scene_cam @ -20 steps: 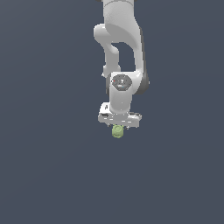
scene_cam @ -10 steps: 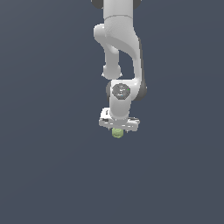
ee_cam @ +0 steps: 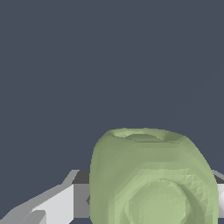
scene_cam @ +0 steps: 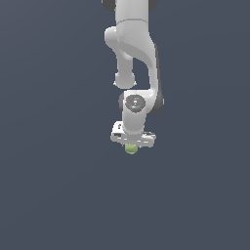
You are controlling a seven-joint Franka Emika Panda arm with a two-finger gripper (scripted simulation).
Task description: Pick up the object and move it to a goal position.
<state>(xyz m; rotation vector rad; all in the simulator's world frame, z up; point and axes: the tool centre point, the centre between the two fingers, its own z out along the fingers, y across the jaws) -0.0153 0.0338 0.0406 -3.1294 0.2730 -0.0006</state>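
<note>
The object (scene_cam: 131,148) is a small pale yellow-green lumpy ball. In the exterior view it sits just under the white gripper (scene_cam: 131,145), held between the fingers at the end of the white arm. The gripper is shut on it. In the wrist view the object (ee_cam: 151,179) fills much of the picture, with a grey-white finger (ee_cam: 52,203) beside it. Only the lower part of the ball shows below the gripper's body in the exterior view. The object is still resting where it lay, against a plain dark grey-blue background.
The white arm (scene_cam: 134,58) reaches down from the top of the exterior view. Around it there is only uniform dark grey-blue background; no table edge, goal marker or other object shows.
The gripper has come down slightly while the ball has stayed in place, and the wrist has turned a little. The ball is in the grip.
</note>
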